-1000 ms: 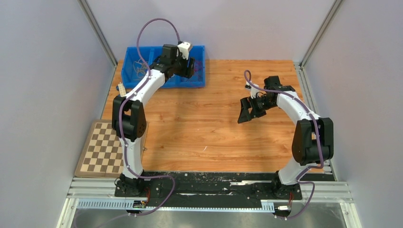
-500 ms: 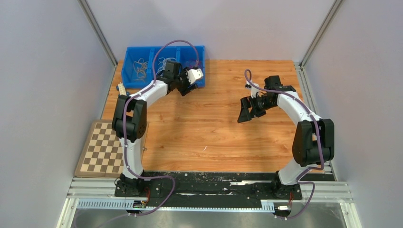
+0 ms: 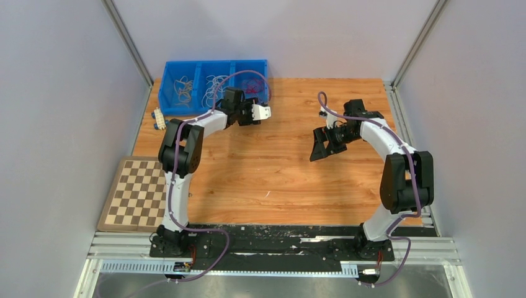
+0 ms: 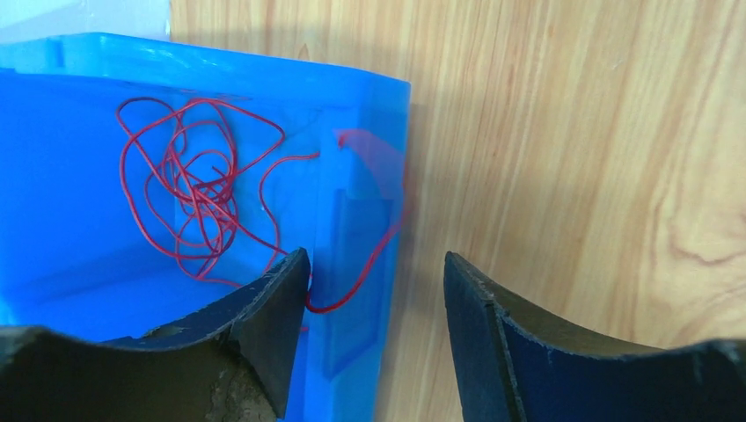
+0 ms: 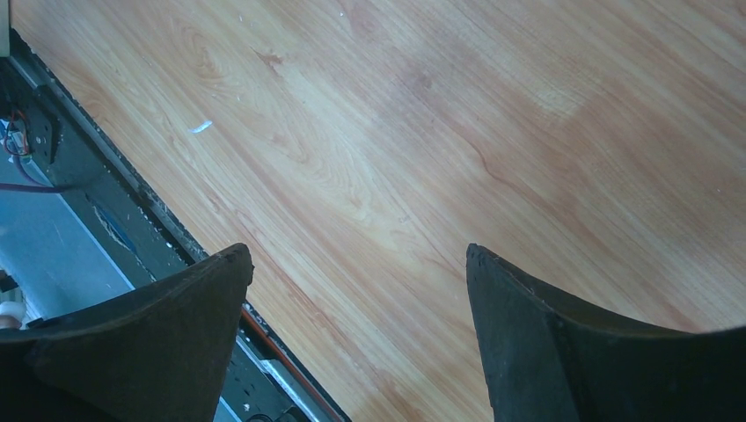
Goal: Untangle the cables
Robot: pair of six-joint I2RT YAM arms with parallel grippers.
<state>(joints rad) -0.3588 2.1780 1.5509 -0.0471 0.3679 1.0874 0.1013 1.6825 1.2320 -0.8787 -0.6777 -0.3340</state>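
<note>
Bright, even, soft-shadowed light; blurred near fingers and bin wall (image 4: 365,220) in wrist views.

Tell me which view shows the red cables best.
The left wrist view: the red cables appear close up, tangled in the blue bin. The top view shows only a small red smudge there; the right wrist view shows none.

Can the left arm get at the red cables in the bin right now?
Probably yes. The left gripper is open beside the blue bin, nothing covers the red cables in its end compartment, and one strand seems to hang over its wall.
</note>
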